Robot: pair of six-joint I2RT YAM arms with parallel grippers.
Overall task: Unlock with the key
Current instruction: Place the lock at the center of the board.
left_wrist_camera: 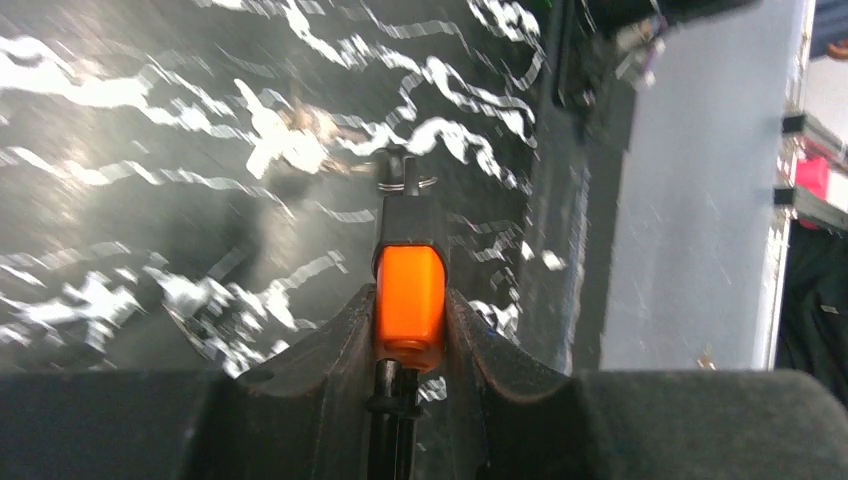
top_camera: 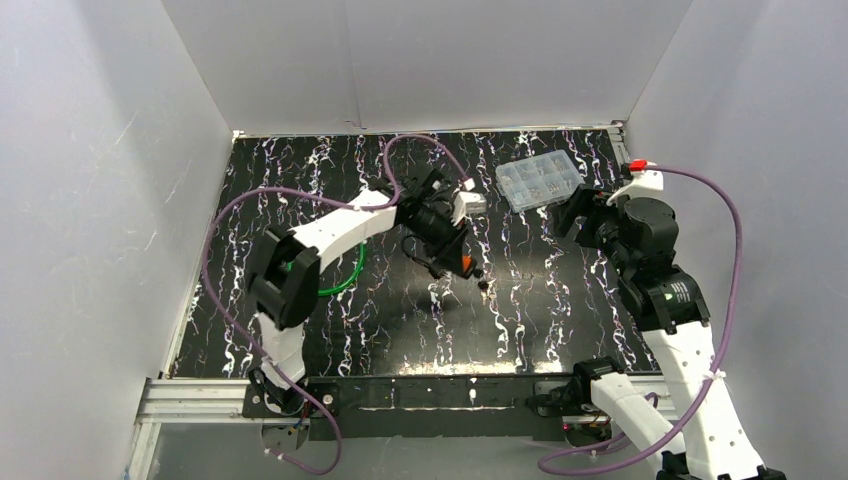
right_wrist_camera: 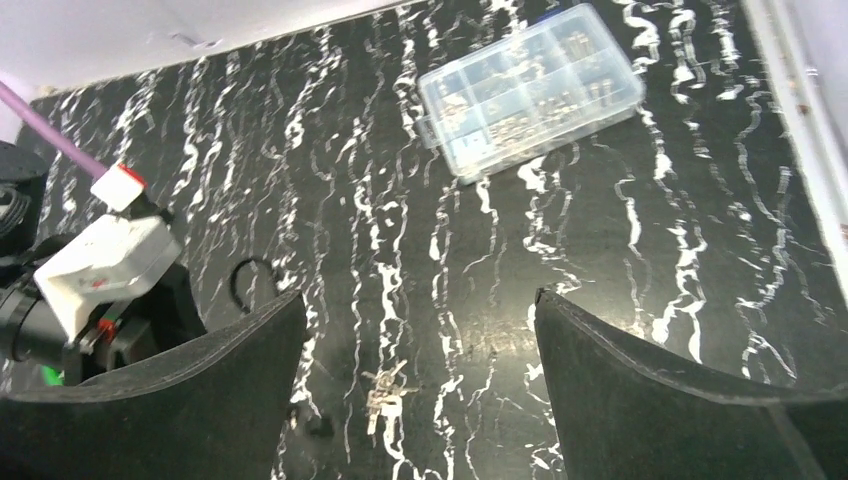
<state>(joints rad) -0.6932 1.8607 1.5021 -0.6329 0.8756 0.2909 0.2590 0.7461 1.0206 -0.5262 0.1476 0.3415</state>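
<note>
My left end effector grips the orange lock above the bench's middle, my right end effector hangs wide nearer the right edge, and the flat keys lying between might skid when pinched.

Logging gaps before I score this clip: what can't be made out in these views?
1. Left wrist view: orange lock, keyhole not visible; the left gripper covers its sides and the far end is blurred.
2. Right wrist view: keys too small and blurred to count.
3. Top view: green cable mostly hidden under the left arm.
4. Right wrist view: clear organizer box, contents too small to identify.
</note>
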